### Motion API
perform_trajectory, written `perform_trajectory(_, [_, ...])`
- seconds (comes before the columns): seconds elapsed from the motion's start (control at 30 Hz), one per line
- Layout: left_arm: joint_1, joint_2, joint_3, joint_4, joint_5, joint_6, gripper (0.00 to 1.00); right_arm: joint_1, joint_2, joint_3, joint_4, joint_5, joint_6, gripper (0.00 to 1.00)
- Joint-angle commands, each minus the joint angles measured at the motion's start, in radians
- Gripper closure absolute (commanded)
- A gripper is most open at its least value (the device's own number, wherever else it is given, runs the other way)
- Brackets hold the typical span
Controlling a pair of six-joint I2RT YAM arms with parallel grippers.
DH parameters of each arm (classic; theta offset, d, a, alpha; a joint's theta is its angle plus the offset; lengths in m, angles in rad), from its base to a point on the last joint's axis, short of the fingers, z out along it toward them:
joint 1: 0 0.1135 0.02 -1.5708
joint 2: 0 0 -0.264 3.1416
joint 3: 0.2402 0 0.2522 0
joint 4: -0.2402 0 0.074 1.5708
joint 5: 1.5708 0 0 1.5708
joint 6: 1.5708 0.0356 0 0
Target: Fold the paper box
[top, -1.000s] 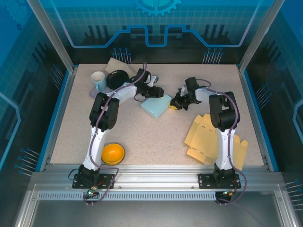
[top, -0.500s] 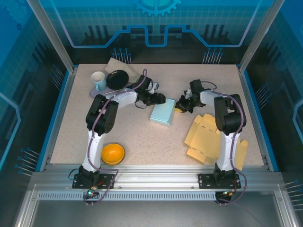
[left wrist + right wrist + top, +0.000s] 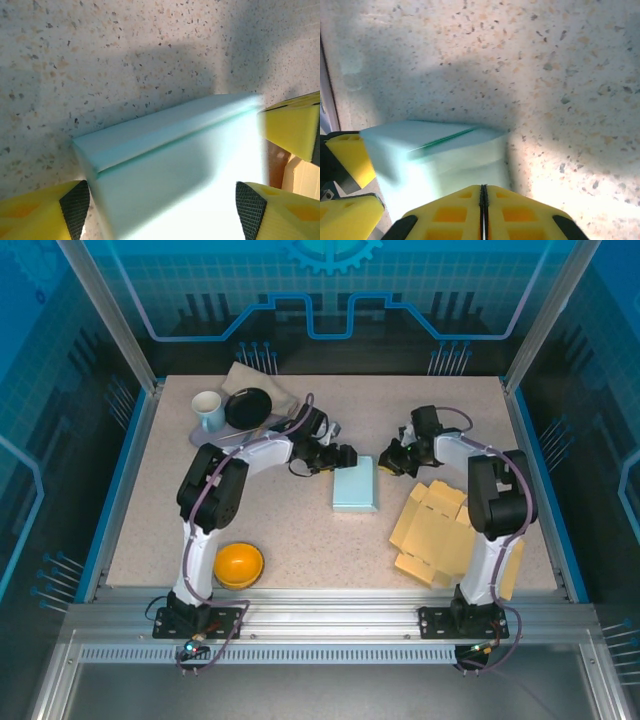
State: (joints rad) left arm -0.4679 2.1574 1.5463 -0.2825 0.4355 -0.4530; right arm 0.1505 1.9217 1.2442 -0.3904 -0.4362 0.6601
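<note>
Nearest the arm bases, an orange bowl (image 3: pixel 239 565) sits at the left of the surface (image 3: pixel 300 530), and flat tan cardboard blanks (image 3: pixel 440 530) lie at the right. Farther in, the pale blue paper box (image 3: pixel 355 486) lies flat at mid-surface. The left tool (image 3: pixel 161 200) has its fingers spread wide, at the left side of the box's far end. The right tool (image 3: pixel 482 200), fingers pressed together, sits just beside that end. At the back left stand a cup (image 3: pixel 208 410) and a black bowl (image 3: pixel 247 406).
</note>
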Motion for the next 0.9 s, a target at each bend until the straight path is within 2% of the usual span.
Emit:
perform_trajectory(0.0, [-0.004,-0.079,-0.024,-0.023,-0.012,-0.027,0.19,0.006,-0.046,-0.020,-0.077,0.037,-0.039,0.88])
perform_trajectory(0.17, [0.000,-0.121,-0.073,-0.041,-0.075,-0.046,0.18,0.003,-0.070,-0.042,-0.111,0.068,-0.066,0.89])
perform_trajectory(0.3, [-0.010,-0.190,-0.147,-0.073,-0.101,-0.072,0.20,0.008,-0.133,-0.094,-0.125,0.044,-0.094,0.89])
perform_trajectory(0.53, [-0.104,-0.265,-0.323,-0.054,-0.116,-0.137,0.20,0.039,-0.177,-0.144,-0.223,0.035,-0.214,0.89])
perform_trajectory(0.7, [-0.165,-0.267,-0.357,-0.008,-0.128,-0.197,0.21,0.049,-0.171,-0.195,-0.188,0.004,-0.221,0.90])
perform_trajectory(0.87, [-0.181,-0.253,-0.365,-0.004,-0.151,-0.228,0.22,0.068,-0.152,-0.227,-0.147,-0.039,-0.206,0.90])
